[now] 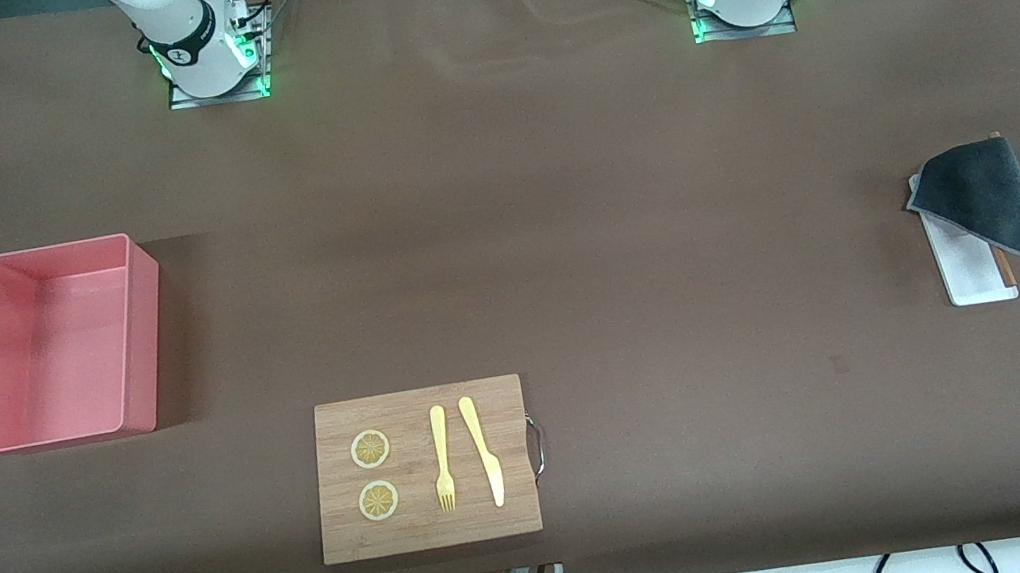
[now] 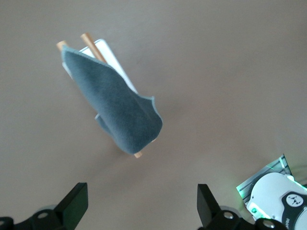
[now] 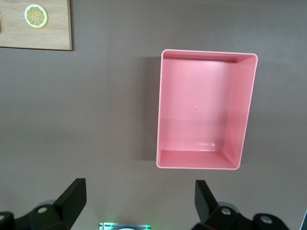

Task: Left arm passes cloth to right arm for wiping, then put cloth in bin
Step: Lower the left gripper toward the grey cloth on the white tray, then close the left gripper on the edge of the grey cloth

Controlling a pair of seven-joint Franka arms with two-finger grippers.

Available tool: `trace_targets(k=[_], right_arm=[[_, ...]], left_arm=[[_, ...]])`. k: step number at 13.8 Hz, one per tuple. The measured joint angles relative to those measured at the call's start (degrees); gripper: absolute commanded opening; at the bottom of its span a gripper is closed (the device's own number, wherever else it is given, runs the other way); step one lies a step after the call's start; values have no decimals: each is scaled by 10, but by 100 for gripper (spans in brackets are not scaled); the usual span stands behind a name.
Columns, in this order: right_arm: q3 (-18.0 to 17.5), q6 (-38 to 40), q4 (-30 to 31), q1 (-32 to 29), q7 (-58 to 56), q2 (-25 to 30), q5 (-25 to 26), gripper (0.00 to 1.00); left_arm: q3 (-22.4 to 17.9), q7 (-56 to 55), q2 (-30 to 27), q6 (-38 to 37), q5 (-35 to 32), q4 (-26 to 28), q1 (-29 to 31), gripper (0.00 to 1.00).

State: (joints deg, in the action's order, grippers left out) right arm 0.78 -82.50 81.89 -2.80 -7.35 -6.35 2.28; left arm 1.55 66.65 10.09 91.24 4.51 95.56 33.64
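1. The cloth (image 1: 987,195) is soft, matt dark grey fabric with a fine nap and a stitched edge.
2. The bin (image 1: 131,353) looks like smooth pink plastic with a faint sheen on its inner floor.
3. The cutting board (image 1: 430,531) is pale wood with visible grain and a thin metal handle (image 1: 536,444).
4. The fork (image 1: 442,458) and knife (image 1: 484,452) look like smooth yellow plastic.
5. The tray (image 1: 968,274) is smooth white, likely plastic.
6. The counter (image 1: 561,218) has a matt brown covering, slightly rippled.
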Motion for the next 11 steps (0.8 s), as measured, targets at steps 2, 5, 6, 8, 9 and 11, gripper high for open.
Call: trace_targets(k=[2, 5, 6, 8, 9, 11], right_arm=[[0, 0, 0, 0, 0, 0, -5, 100], [0, 0, 0, 0, 1, -1, -10, 100], [0, 0, 0, 0, 1, -3, -14, 100], [0, 0, 0, 0, 1, -8, -21, 100], [0, 0, 0, 0, 1, -10, -21, 100], [0, 0, 0, 0, 1, -14, -22, 100]], left_arm=[[-1, 115, 43, 16, 55, 0, 63, 100], [0, 294, 119, 40, 136, 0, 118, 100], [0, 348, 145, 44, 162, -1, 128, 100], [0, 438, 202, 49, 194, -18, 148, 100], [1, 475, 232, 49, 199, -38, 155, 100], [1, 531, 286, 48, 215, -78, 165, 100]])
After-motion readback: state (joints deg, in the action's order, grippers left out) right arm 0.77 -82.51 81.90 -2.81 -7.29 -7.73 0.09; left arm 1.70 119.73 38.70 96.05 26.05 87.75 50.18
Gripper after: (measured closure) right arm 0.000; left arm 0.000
